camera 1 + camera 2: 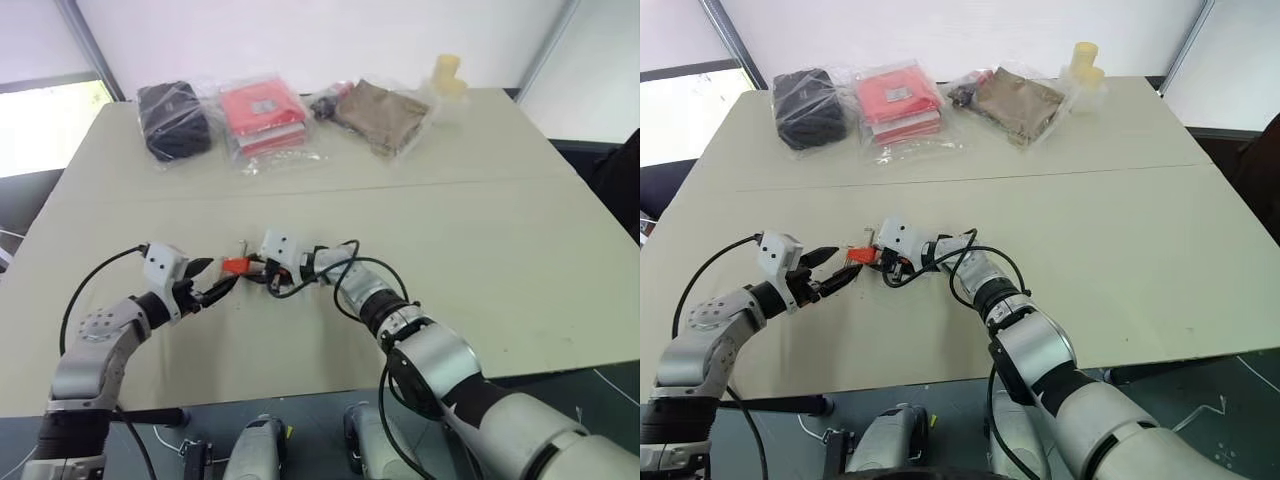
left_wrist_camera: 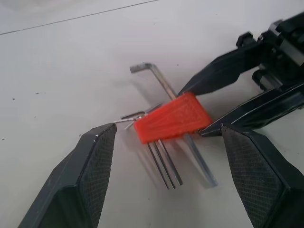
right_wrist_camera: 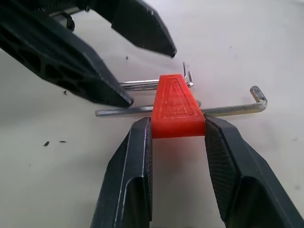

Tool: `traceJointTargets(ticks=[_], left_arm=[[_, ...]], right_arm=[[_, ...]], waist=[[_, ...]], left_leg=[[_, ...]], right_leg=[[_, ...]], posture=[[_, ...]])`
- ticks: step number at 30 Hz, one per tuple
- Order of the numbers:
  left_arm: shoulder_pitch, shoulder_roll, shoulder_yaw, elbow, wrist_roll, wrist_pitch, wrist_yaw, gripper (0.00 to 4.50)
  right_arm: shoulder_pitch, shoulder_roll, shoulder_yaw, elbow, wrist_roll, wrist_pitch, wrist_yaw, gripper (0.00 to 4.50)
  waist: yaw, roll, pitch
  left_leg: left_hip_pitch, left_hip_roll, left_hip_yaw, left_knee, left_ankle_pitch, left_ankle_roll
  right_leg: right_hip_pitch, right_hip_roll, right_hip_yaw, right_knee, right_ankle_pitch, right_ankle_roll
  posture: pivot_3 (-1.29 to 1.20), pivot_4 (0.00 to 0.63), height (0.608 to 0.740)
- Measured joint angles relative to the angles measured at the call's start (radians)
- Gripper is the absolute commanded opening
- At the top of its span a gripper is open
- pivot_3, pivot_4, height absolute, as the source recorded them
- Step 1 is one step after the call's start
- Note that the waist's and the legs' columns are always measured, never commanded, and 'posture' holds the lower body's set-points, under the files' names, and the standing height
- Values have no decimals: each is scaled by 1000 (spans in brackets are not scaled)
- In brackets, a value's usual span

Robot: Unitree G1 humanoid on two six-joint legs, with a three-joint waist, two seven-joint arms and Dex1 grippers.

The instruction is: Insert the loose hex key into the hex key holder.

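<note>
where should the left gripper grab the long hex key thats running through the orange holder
Probably the long hex key's straight bare end sticking out past the orange holder, on the side away from the bend. It is free of the right gripper, which clamps the holder's wide end. The open left gripper should come from its own side, fingers straddling the shaft crosswise.

I read the hex key holder (image 3: 175,110) as bright orange-red, its face moulded with a raised triangle outline. The loose hex key (image 3: 232,109) running through it looks plain silvery grey metal, like the thinner keys beside it. My right gripper (image 3: 176,142) has matte black fingers with a fine cross-hatched texture on the pads, and my left gripper (image 2: 164,178) shows the same black with dotted pads. The table (image 1: 500,220) is pale beige with a few dark specks. Further back I see a black bundle (image 1: 175,120), a red packet (image 1: 262,112) in clear plastic, an olive-brown bag (image 1: 385,112) and a pale yellow object (image 1: 447,72).
</note>
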Motion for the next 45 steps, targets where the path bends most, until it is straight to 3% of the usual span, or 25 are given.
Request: traceJointTargets(ticks=[7,15,19,36,45], left_arm=[[-31,-1,-5,50,14,-26,-13,3647],[-67,-4,-9,142,32,-82,-45,3647],[-97,-5,-19,184,47,-114,-64,3647],[-110,-23,-29,226,54,-145,-78,3647],[-313,66,-40,239,-41,-34,-286,3647]], right_arm=[[5,-93,74,-209,-112,-219,-168,991],[-82,-286,280,-299,-528,-376,-574,991],[-90,-313,356,-264,-622,-407,-678,991],[-86,-315,362,-200,-592,-379,-779,991],[-86,-417,357,-264,-552,-490,-755,991]], waist=[[0,0,0],[3,0,0],[1,-1,0],[1,-1,0],[8,-2,0]], left_leg=[[0,0,0,0,0,0],[0,-1,1,0,1,-2],[0,0,3,0,1,-1],[0,0,5,1,1,-1],[0,-2,6,3,1,-1]], right_leg=[[0,1,0,0,0,0],[-1,2,0,1,0,0],[-1,4,1,1,0,0],[0,4,1,2,0,0],[0,6,1,3,0,0]], posture=[[0,150,740],[0,150,740],[0,150,740],[0,150,740],[0,150,740]])
